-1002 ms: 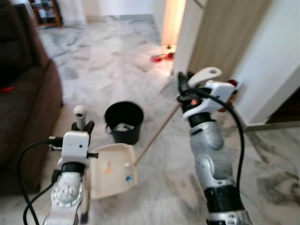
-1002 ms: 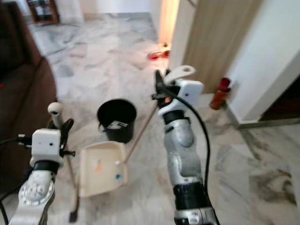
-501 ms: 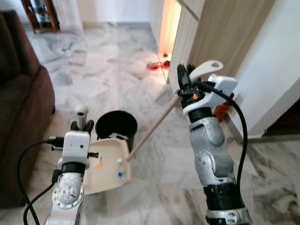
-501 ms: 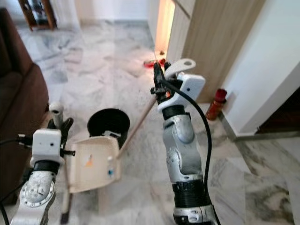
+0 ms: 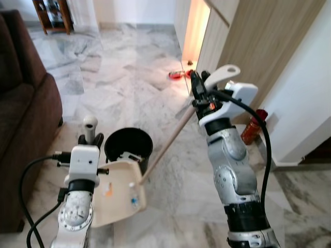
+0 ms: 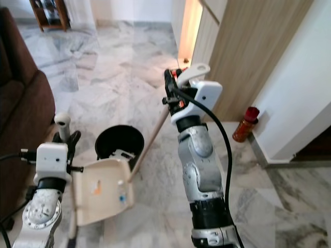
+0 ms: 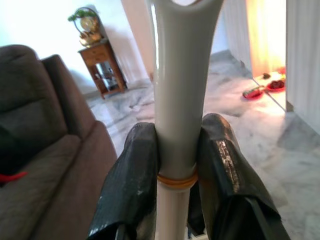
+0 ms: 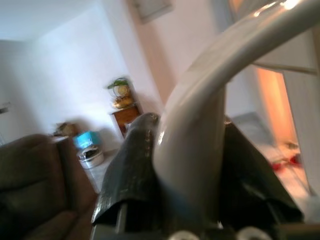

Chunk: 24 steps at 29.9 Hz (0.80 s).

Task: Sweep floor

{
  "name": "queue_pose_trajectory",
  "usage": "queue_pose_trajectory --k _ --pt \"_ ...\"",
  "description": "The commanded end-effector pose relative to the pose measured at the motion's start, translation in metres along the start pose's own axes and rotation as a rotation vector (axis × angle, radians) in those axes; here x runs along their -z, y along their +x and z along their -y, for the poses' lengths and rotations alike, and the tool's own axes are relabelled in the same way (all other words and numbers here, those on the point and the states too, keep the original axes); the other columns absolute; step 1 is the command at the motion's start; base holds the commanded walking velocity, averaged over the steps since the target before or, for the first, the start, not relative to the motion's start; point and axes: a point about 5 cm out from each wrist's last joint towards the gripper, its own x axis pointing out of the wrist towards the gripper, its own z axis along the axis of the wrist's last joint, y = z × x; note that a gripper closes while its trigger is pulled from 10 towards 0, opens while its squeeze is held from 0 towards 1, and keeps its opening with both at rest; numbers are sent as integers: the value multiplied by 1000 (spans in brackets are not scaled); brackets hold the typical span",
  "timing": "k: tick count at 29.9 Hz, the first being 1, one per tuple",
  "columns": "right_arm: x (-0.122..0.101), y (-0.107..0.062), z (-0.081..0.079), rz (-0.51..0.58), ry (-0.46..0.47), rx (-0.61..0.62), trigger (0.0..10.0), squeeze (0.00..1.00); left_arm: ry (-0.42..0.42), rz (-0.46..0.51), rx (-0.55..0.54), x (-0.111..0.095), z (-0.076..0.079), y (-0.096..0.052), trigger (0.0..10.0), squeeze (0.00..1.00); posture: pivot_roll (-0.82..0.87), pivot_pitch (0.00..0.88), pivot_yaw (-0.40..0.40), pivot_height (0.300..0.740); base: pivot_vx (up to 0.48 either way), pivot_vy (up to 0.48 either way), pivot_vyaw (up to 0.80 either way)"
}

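The sweeping itself looks finished and the step in hand is emptying: the dustpan (image 5: 120,192) hangs tilted just above the marble floor (image 5: 170,206), its cream tray close to the near rim of the black bucket (image 5: 128,147), with a few small scraps, orange and blue, lying on the tray. The next move, as I judge it, calls for lifting the pan's lip over the bucket's rim and tipping it steeper, so the scraps slide in rather than spill beside it.

Nearest, the left gripper (image 7: 175,170) is pressed together on the broom's upright white handle (image 5: 90,125); in the left wrist view the two black fingers (image 7: 131,185) clamp the shaft from both sides just above an orange band.

Farther out and higher, the right gripper (image 5: 197,93) pinches the pale curved grip of the dustpan (image 5: 168,143). The right wrist view has its fingers (image 8: 131,165) closed around that grip. The wooden stick slants down from it toward the pan, its lower end meeting the tray's far edge beside the bucket.

Beyond, a red bottle (image 5: 253,126) stands on the floor against the white wall (image 5: 300,103), a brown sofa (image 5: 26,119) lines the left edge of the floor, and something red lies by the lit doorway.
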Motion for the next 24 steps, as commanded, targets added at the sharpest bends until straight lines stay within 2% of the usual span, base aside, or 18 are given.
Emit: queue_pose_trajectory --k 1,24 --pt "-22 8 -12 93 -8 -47 10000 0 13 54 -19 -9 -6 1 10000 0 93 67 -42 740 330 0 575" --pt "-27 11 -16 112 18 -59 10000 0 19 47 -25 -7 -6 -1 10000 0 97 69 -46 740 332 0 22"
